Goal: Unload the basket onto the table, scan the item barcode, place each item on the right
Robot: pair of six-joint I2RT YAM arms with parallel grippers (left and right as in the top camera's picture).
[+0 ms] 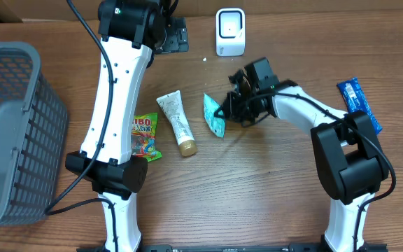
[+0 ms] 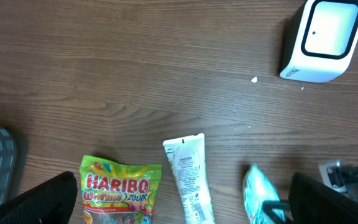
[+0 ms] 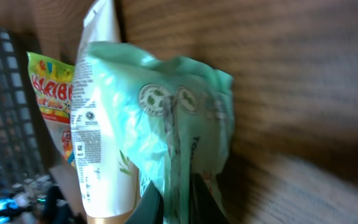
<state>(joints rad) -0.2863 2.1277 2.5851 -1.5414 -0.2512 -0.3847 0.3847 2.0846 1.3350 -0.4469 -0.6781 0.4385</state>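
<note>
Dark wood-grain worktop (image 1: 257, 182) carries everything, with a grey mesh basket (image 1: 9, 49) at its left edge and a white scanner (image 1: 230, 31) standing near the middle of the far edge. The mint-green packet (image 1: 214, 115) lies about mid-worktop, well short of the scanner. The right end effector (image 1: 228, 110) is closed on it. The right wrist view shows the crinkled foil pinched between the dark fingers (image 3: 151, 205) at the packet's lower end. Just to the left lies a white tube (image 1: 176, 122), apart from the packet, and a Haribo bag (image 1: 144, 134) lies beside the tube towards the basket. A blue packet (image 1: 359, 101) lies near the right edge. The left end effector (image 1: 175, 35) hangs over the far edge to the left of the scanner, its fingers (image 2: 42, 202) spread wide and holding nothing.
</note>
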